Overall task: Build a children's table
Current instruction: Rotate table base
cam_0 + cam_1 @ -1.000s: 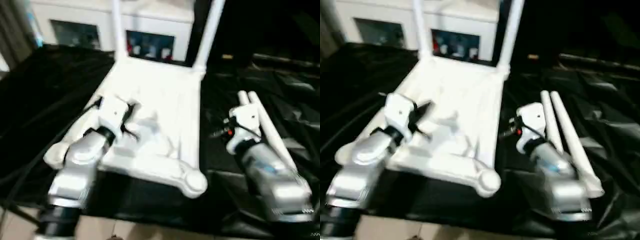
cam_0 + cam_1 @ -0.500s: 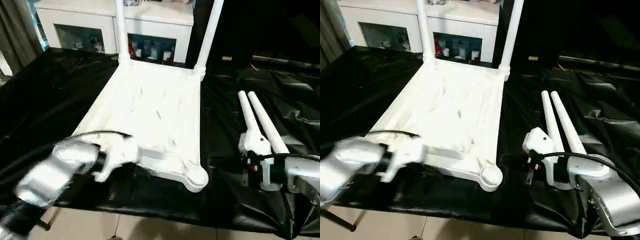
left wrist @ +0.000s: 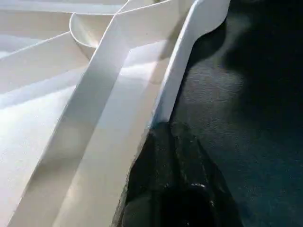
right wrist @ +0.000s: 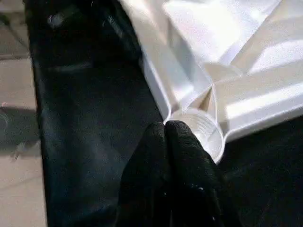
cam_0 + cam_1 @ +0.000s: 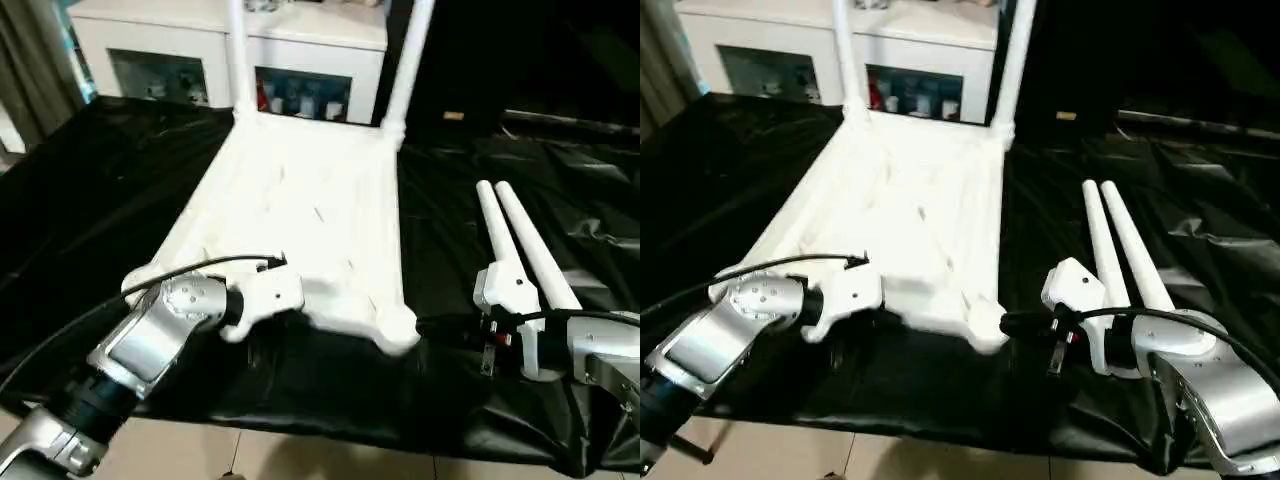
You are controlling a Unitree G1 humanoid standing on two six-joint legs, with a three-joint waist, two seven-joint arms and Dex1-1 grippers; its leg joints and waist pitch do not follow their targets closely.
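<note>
Black-draped work table under inverted children's table, two legs socketed.

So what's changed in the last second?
The left arm came off the tabletop and swung low, the right moved across nearly level: the left end effector, shut, now meets its near edge; the right end effector, shut, is at the near corner socket. Loose legs stayed put; both fitted legs shifted slightly away with the tabletop.

my two head views look forward and down over the table top; my wrist views sit close at its near edge and corner socket.
</note>
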